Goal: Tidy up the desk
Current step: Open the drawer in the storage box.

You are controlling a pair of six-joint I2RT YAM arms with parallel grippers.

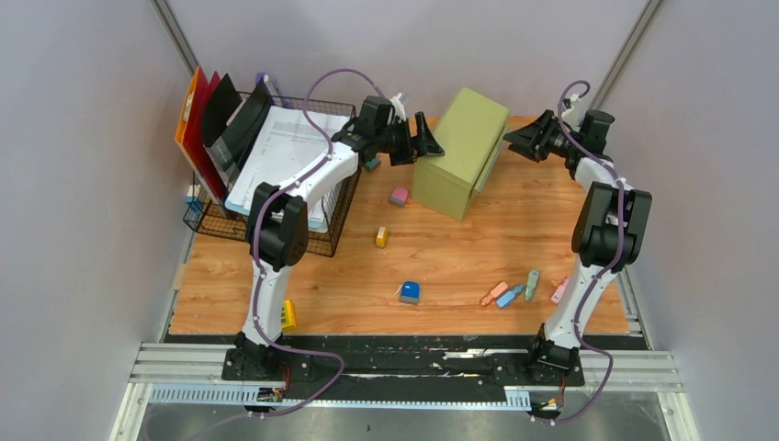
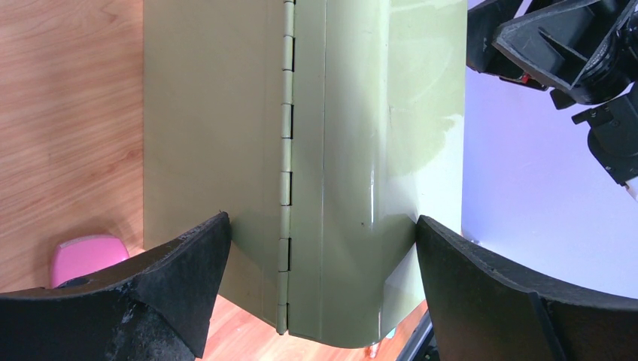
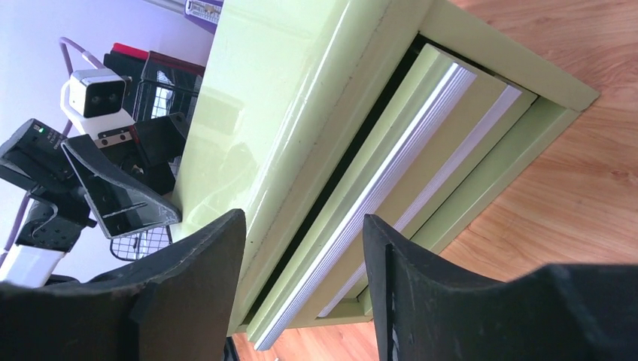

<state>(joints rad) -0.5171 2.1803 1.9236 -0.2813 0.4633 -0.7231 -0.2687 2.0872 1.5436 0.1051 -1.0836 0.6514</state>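
Your left pincer (image 1: 428, 141) is spread wide and sits at the back-left face of the green cabinet (image 1: 459, 152). In the left wrist view the hinged edge runs between its fingers, and I cannot tell whether the pads touch the metal. Your right pincer (image 1: 510, 138) is spread too. It faces the cabinet's front, where a drawer (image 3: 451, 143) stands slightly proud of its frame, with a dark gap beside it. Neither pincer holds anything.

The surface (image 1: 441, 262) lies under both arms, with its rail along the near edge at the arm bases. The cabinet stands askew near the far edge.

The main risks, as I judge them:

- **Sweeping the pink piece:** if you push from the left, the cabinet may pivot rather than slide straight. The pink piece (image 1: 399, 196) lies just beside its near-left corner and could be swept along or trapped underneath.
- **Slipping off the cabinet:** the faces look glossy, so a pad that lands on a corner may skate off.
- **Pulling the drawer:** if the right fingers close on the drawer lip and pull without the left arm bracing, the whole cabinet may drag toward you, or the drawer may run out too far.
- **The arms meeting:** each pincer shows in the other's wrist view with only the cabinet between them, so a move past its top edge could bring them together.
- **Disturbing the clips:** the scattered clips (image 1: 511, 294) lie well apart from both pincers, but a sliding cabinet could still reach them.
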